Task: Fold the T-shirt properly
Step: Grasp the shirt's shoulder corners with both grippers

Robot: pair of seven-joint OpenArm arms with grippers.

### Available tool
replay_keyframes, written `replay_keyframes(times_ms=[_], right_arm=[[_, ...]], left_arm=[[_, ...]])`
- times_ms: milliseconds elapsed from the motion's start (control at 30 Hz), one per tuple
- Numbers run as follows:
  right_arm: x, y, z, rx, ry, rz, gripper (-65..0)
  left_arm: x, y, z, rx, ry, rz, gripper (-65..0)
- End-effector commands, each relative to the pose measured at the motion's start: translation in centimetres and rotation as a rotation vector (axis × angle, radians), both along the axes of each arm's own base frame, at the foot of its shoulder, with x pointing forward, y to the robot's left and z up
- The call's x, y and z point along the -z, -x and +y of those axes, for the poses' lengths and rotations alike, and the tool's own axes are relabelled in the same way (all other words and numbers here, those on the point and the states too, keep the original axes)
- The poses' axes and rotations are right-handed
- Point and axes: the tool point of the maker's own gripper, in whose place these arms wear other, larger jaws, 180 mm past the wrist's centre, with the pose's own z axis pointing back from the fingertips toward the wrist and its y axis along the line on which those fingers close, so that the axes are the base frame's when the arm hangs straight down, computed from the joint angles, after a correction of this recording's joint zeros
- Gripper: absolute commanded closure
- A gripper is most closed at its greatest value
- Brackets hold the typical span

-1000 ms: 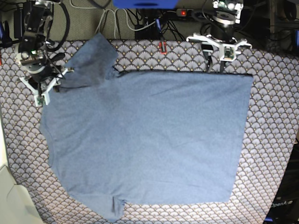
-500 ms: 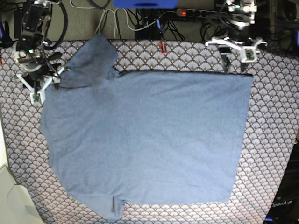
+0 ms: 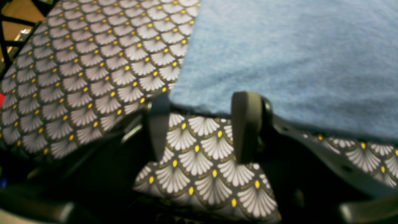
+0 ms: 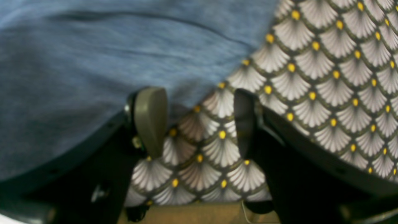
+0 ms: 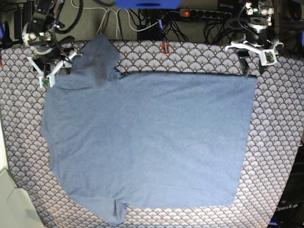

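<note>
My T-shirt (image 5: 147, 137) lies soft and limp; both claws, left (image 3: 199, 124) and right (image 4: 199, 121), gape empty; I'd pinch its upper edge corners.

I see the T-shirt (image 5: 147, 142) lower sleeve end just inside the base view's bottom edge; both wrist views are blurred.

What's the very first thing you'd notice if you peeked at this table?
A big blue T-shirt spread flat over most of the scallop-patterned tablecloth. At the far corners sit two robot grippers, the right gripper by a sleeve and the left gripper near the shirt's corner, both open and empty.
</note>
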Motion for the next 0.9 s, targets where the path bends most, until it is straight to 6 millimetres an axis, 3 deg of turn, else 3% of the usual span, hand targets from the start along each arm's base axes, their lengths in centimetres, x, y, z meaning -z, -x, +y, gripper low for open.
replay_keyframes(times_ms=[0,300,500,867], right_arm=[[-0.5,-0.1,0.0,0.000,0.000,-0.022,-35.5],[0.7,1.6,1.6,0.005,-0.045,0.020,-35.5],[1.4,1.7,4.5,-0.066,-0.081,0.040,-35.5],[1.3,1.4,4.6,-0.073,-0.079,0.037,-35.5]], left_arm=[[-1.2,-0.4,0.5,-0.001,-0.017,-0.043,-31.7],[-0.1,-0.4,3.2,-0.067,-0.044,-0.025,-31.7],[-0.5,-1.1,3.9,-0.090,-0.048,-0.046,-31.7],[2.6,-1.6,4.9,-0.134,-0.027,0.003,-31.7]])
